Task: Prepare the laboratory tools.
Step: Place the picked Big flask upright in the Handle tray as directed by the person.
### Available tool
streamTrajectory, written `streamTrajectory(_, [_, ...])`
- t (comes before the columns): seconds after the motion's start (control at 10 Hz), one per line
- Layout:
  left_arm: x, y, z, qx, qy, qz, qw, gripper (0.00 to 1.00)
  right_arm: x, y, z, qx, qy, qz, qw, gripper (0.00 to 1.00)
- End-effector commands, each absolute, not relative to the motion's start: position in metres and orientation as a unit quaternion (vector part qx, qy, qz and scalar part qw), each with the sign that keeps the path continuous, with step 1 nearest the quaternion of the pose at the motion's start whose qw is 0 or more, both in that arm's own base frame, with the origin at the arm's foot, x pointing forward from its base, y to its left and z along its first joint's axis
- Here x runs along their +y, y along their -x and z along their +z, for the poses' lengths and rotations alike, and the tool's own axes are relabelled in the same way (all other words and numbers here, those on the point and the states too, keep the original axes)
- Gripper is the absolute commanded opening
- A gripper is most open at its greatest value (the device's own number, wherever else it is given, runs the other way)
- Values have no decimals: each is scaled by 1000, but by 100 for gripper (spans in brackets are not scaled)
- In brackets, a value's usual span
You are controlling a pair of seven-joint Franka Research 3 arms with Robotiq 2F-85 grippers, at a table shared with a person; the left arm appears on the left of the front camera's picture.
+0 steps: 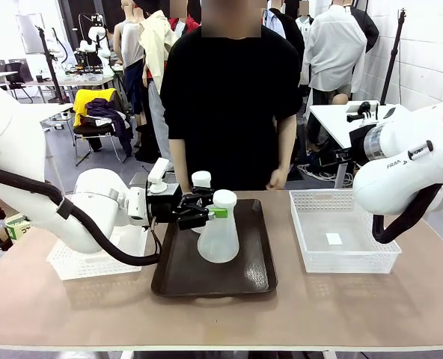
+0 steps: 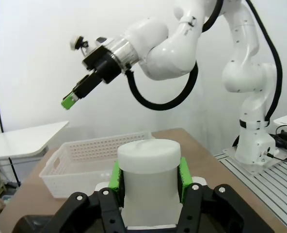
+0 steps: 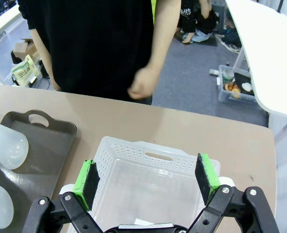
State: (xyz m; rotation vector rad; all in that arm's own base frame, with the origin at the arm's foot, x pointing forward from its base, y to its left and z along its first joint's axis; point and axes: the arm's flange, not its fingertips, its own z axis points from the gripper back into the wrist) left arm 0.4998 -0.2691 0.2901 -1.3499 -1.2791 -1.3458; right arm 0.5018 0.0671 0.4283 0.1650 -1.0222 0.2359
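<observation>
**Left tool clamped on flask neck**

You can read "FRANKA" on the right arm (image 1: 401,161). Your left tool (image 1: 204,212) grips the near flask (image 1: 219,232) by its neck, over the brown tray (image 1: 240,280); the second flask (image 1: 200,180) stands behind. Your right tool (image 3: 147,177) hangs spread wide above the white basket (image 3: 134,150), near the person's hand (image 3: 141,85).

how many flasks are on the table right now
2. The nearer flask is held just above the brown tray, its neck clamped by the left gripper; the second flask stands just behind it, largely hidden.
</observation>
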Motion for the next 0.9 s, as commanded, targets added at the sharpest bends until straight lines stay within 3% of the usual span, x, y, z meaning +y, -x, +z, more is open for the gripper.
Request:
streamTrajectory(0.0, [-273, -512, 285, -515, 533, -520, 425, 0, 67, -502, 428, -500, -79, 112, 855, 100])
streamTrajectory(0.2, [-267, -514, 281, -520, 532, -514, 427, 0, 67, -502, 428, -500, -79, 112, 855, 100])
streamTrajectory(0.3, [-265, -515, 281, -521, 533, -510, 429, 8, 67, -502, 428, -500, -79, 112, 855, 100])
streamTrajectory(0.7, [-258, -517, 278, -517, 529, -501, 448, 88, 67, -502, 428, -500, -79, 112, 855, 100])
streamTrajectory(0.8, [-257, -518, 276, -515, 527, -501, 453, 100, 67, -502, 428, -500, -79, 112, 855, 100])
